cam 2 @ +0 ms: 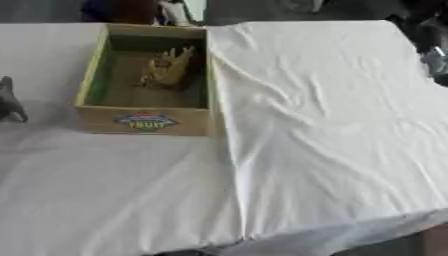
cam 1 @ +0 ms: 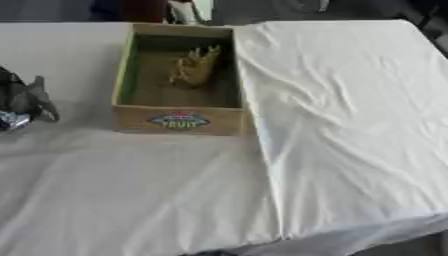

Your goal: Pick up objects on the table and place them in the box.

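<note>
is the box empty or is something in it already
Not empty. The open-topped cardboard box holds one yellowish object lying on its floor toward the far end; what that object is cannot be told.

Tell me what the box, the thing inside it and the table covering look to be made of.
Box: likely cardboard, matte tan walls with a printed label on the front and a greenish inner lining. Yellowish object inside it: spiky outline, possibly plastic or rubber, but too unclear to say. Table covering: white cloth, matte, with soft wrinkles and an overlapping fold edge.
</note>
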